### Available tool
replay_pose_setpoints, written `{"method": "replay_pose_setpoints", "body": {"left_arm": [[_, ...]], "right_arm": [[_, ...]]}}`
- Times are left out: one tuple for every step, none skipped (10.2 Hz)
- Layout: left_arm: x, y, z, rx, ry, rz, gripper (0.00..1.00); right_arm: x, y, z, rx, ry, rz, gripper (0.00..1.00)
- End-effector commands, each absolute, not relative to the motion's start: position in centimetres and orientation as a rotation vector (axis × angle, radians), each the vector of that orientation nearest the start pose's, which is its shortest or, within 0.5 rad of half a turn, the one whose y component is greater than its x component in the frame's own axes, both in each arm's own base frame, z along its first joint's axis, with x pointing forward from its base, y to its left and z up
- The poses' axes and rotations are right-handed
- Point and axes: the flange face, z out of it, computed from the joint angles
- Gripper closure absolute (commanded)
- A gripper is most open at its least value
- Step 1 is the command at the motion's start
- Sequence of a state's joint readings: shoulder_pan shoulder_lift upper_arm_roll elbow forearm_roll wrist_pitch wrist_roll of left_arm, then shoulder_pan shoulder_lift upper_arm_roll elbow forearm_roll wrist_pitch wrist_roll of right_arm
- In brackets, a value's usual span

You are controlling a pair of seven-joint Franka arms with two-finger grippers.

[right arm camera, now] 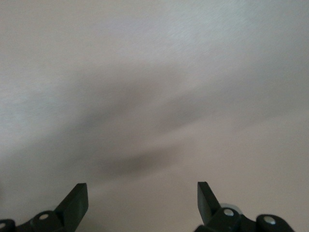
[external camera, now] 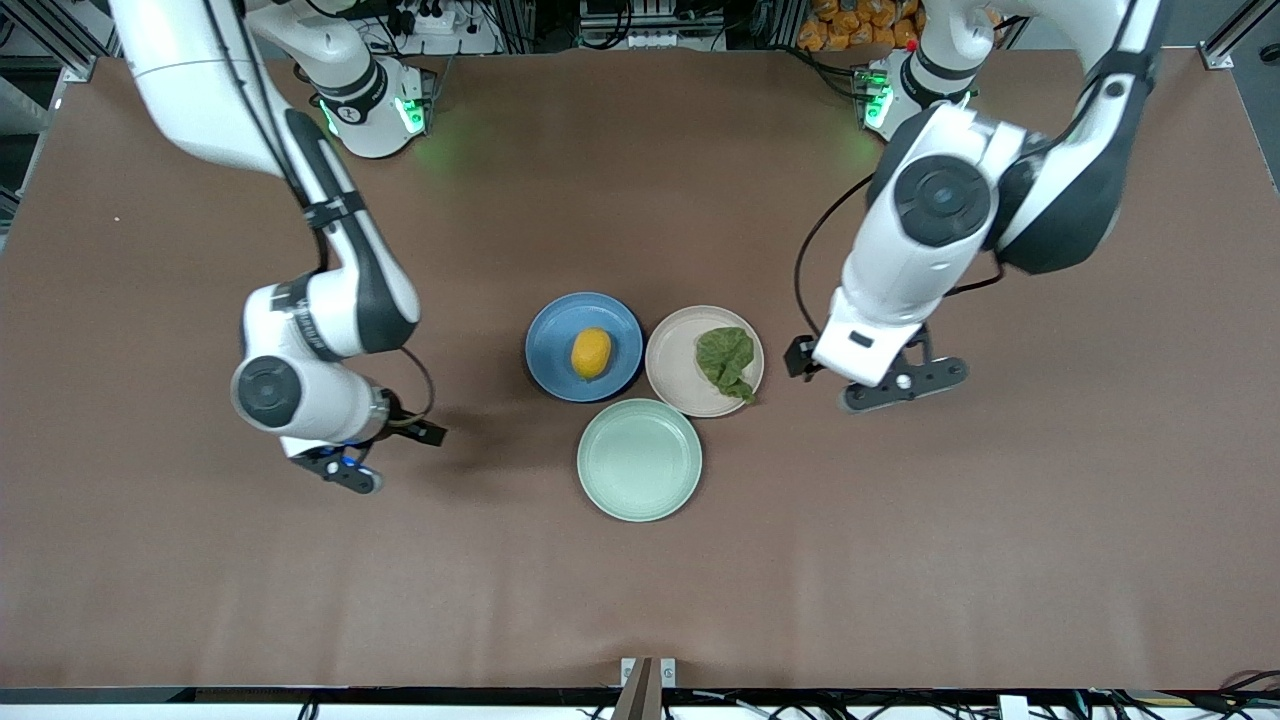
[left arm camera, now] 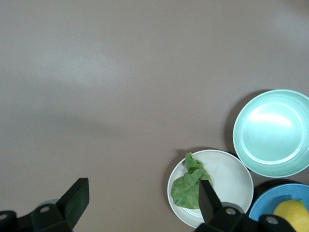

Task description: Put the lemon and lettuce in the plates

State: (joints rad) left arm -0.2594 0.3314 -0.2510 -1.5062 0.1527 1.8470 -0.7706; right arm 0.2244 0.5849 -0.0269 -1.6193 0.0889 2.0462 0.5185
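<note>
The yellow lemon [external camera: 591, 353] lies in the blue plate [external camera: 555, 335]. The dark green lettuce [external camera: 727, 360] lies in the beige-pink plate [external camera: 675, 362] beside it, toward the left arm's end. My left gripper [external camera: 900, 385] is open and empty, over bare table beside the beige-pink plate. The left wrist view [left arm camera: 142, 195] shows the lettuce [left arm camera: 190, 186] on that plate [left arm camera: 231, 183], and the lemon [left arm camera: 292, 215] on the blue plate [left arm camera: 265, 205]. My right gripper [external camera: 350, 470] is open and empty over bare table toward the right arm's end; the right wrist view [right arm camera: 142, 193] shows only table.
An empty pale mint green plate [external camera: 640, 460] sits nearer the front camera than the two other plates, touching close to both; it also shows in the left wrist view [left arm camera: 273, 133]. The brown table [external camera: 1000, 550] stretches wide around the plates.
</note>
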Motion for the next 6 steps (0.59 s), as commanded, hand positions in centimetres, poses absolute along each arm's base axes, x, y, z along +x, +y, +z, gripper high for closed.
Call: {"method": "replay_pose_setpoints", "body": {"left_arm": [[58.1, -28.4, 51.1, -3.059, -0.269, -0.124, 0.00], [58.0, -27.1, 52.5, -3.056, -0.243, -0.131, 0.00], [57.6, -26.7, 53.9, -3.069, -0.255, -0.148, 0.00], [57.1, -26.7, 54.9, -3.072, -0.255, -0.165, 0.00], [56.8, -26.5, 55.6, -3.067, -0.254, -0.167, 0.00], [56.5, -26.5, 56.3, -3.069, -0.258, -0.183, 0.00]], "right_arm": [[65.7, 9.4, 27.9, -3.085, 0.405, 0.283, 0.00], [65.6, 7.5, 27.4, -3.085, 0.372, 0.299, 0.00], [64.9, 6.0, 26.8, -3.084, 0.322, 0.313, 0.00], [63.9, 4.5, 26.8, -3.082, 0.286, 0.302, 0.00], [62.8, 3.8, 27.0, -3.084, 0.233, 0.281, 0.00], [61.9, 3.0, 27.1, -3.085, 0.198, 0.265, 0.00]]}}
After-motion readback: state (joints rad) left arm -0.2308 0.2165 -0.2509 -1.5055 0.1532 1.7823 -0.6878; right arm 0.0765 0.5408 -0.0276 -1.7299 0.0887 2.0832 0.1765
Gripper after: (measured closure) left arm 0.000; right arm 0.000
